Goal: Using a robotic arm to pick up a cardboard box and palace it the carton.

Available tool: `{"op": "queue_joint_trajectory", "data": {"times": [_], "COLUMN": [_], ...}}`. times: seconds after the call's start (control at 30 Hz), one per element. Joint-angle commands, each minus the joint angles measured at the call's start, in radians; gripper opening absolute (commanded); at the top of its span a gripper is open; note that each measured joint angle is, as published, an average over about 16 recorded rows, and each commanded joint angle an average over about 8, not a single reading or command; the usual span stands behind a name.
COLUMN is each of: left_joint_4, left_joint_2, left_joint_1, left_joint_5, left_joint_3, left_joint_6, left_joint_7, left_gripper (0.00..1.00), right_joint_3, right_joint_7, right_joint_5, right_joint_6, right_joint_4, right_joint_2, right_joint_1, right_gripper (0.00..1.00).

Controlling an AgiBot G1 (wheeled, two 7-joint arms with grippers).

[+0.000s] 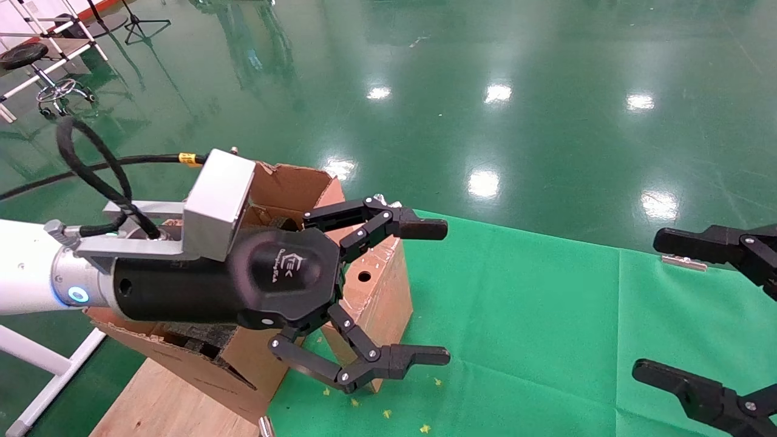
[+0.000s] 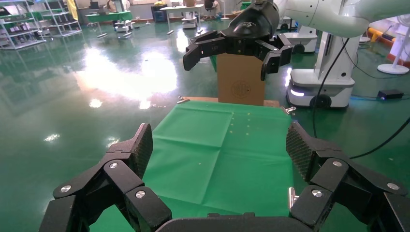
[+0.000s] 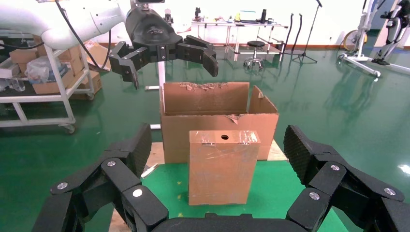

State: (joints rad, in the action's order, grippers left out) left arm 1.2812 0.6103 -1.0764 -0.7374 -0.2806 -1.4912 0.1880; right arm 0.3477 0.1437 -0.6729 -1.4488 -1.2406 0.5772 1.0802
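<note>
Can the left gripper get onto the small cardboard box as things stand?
Probably yes: the left gripper hangs open just above the cardboard box, which stands upright beside the carton; nothing visible lies between them.

left pincer (image 1: 446, 291) | housing logo, seemingly "TEK" | smaller print beneath unreadable

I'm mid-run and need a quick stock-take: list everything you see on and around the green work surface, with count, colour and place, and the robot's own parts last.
cardboard box: one, brown, taped, upright on the green cloth, just right of the carton.
carton: one, brown, flaps up, at the cloth's left end on a wooden board.
green cloth: one, green, covers the work surface.
wooden board: one, light brown, under the carton.
metal clips: three, silver, on the cloth's edges.
left gripper: one, black, open, above the cardboard box.
right gripper: one, black, open, at the cloth's right side.
</note>
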Motion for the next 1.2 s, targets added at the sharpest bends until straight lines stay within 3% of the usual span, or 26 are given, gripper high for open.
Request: {"op": "queue_joint_trajectory", "data": {"times": [0.03,0.2,0.27,0.5,0.87,1.0,1.2], "left_joint_4": [0.000,-0.001,0.000,0.025,0.041,0.056,0.062], "left_joint_2": [0.001,-0.004,-0.006,-0.015,-0.036,-0.039,-0.012], "left_joint_1": [0.001,-0.008,-0.020,-0.093,-0.151,-0.214,-0.347], "left_joint_5": [0.003,-0.030,-0.060,-0.205,-0.337,-0.479,-0.712], "left_joint_3": [0.000,-0.004,-0.010,-0.061,-0.089,-0.126,-0.216], "left_joint_6": [-0.002,0.021,0.036,0.065,0.136,0.206,0.217], "left_joint_7": [0.000,-0.001,-0.002,0.008,0.057,0.179,0.472], "left_gripper": [1.00,1.00,1.00,1.00,1.00,1.00,1.00], "right_joint_3": [0.000,0.000,0.000,0.000,0.000,0.000,0.000], "right_joint_7": [0.000,0.000,0.000,0.000,0.000,0.000,0.000], "right_joint_5": [0.000,0.000,0.000,0.000,0.000,0.000,0.000], "right_joint_6": [0.000,0.000,0.000,0.000,0.001,0.001,0.001], "right_joint_4": [0.000,0.000,0.000,0.000,0.000,0.000,0.000], "right_joint_2": [0.000,0.000,0.000,0.000,0.000,0.000,0.000], "right_joint_1": [0.000,0.000,0.000,0.000,0.000,0.000,0.000], "right_gripper": [0.69,0.08,0.00,0.00,0.00,0.00,0.00]}}
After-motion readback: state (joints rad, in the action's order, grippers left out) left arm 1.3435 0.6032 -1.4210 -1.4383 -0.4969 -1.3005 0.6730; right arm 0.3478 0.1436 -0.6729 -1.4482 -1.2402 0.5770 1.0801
